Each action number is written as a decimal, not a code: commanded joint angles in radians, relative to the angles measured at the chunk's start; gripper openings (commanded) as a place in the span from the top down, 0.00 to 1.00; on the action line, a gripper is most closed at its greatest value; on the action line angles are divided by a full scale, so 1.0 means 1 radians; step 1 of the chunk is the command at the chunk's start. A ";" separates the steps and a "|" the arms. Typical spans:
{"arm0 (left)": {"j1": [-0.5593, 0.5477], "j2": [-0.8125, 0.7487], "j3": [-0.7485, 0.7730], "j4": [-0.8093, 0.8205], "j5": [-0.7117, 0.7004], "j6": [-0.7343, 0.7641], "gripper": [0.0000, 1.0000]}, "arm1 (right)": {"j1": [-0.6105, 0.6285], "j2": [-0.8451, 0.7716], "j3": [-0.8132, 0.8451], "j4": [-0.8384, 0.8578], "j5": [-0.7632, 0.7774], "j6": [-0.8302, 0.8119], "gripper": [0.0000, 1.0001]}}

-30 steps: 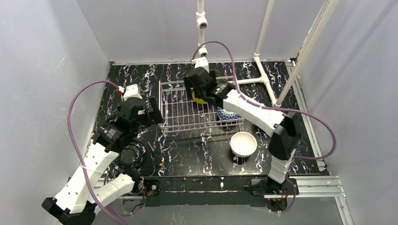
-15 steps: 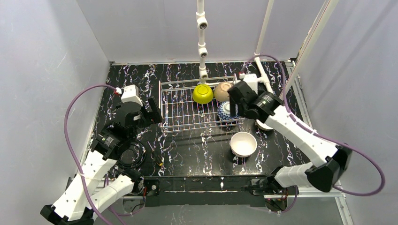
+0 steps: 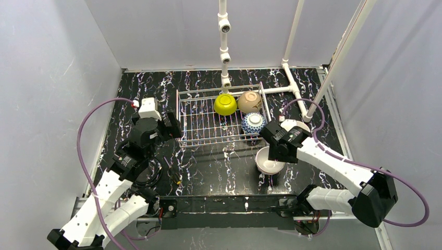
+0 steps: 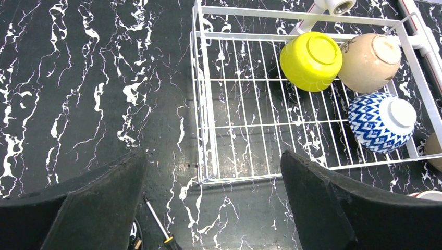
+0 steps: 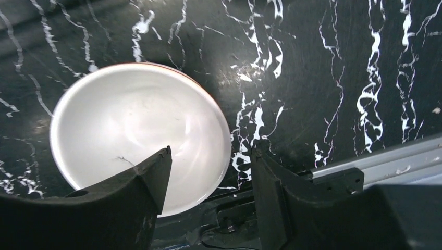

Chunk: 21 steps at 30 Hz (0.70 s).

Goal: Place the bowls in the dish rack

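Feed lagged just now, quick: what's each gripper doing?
Left gripper: open, holding nothing.
Right gripper: open, jaws straddling the rim of the white bowl, not yet clamped.

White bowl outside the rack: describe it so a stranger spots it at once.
Find the white wire dish rack mid-table. Just in front of its near right corner sits the white bowl, under the right claw. Unlike the blue-patterned bowl racked nearby, it is plain white and mouth-up.
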 commanded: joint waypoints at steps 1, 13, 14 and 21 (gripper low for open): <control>0.006 -0.018 -0.017 0.032 0.004 0.005 0.02 | 0.004 -0.039 -0.052 0.016 0.042 0.118 0.36; 0.006 -0.034 -0.020 0.031 0.041 -0.009 0.02 | 0.002 -0.043 -0.148 0.063 0.054 0.206 0.54; 0.006 -0.034 -0.019 0.031 0.043 -0.011 0.02 | 0.002 -0.042 -0.147 0.063 0.057 0.209 0.58; 0.006 -0.029 -0.013 0.039 0.094 -0.036 0.02 | 0.003 -0.050 -0.054 -0.036 0.128 0.217 0.82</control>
